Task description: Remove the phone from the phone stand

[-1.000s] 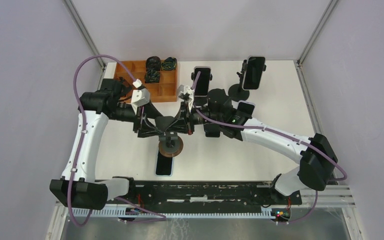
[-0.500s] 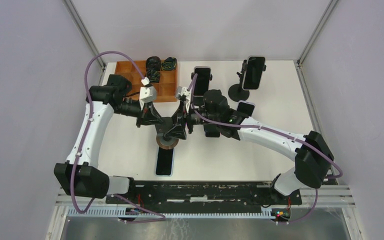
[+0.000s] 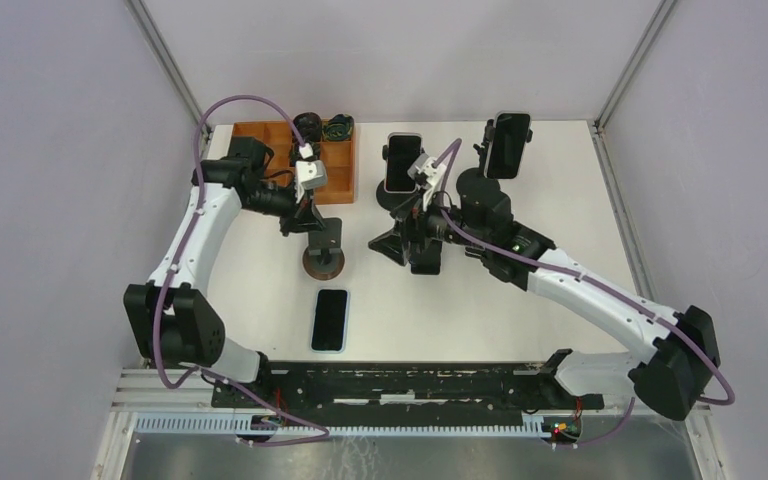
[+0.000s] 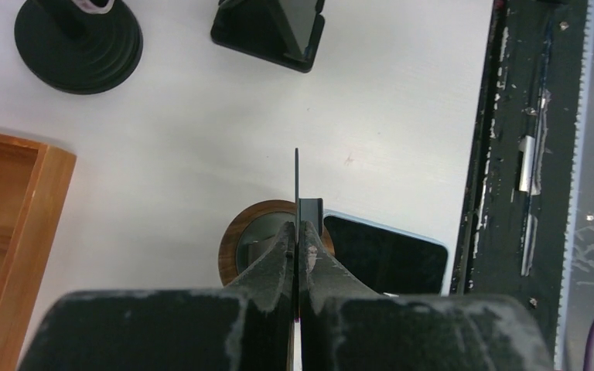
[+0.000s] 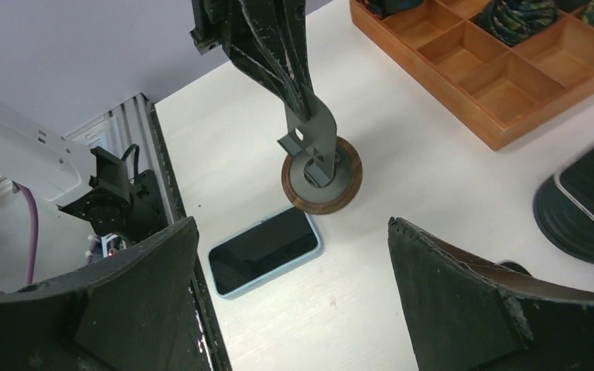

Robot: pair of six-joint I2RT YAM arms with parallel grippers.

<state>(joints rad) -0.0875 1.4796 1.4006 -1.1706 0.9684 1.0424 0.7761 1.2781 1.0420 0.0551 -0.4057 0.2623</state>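
Phone's off the stand, flat on the table!
The phone lies screen-up just near of the wooden-based phone stand. The left gripper pinches the stand's upright plate, and the right gripper hangs spread wide to its right.

The phone stand has moved farther from the near edge, now held by the left gripper. The phone on the counter is now fully uncovered. The right gripper has drawn away from the stand to the right, and the left arm has reached farther out.
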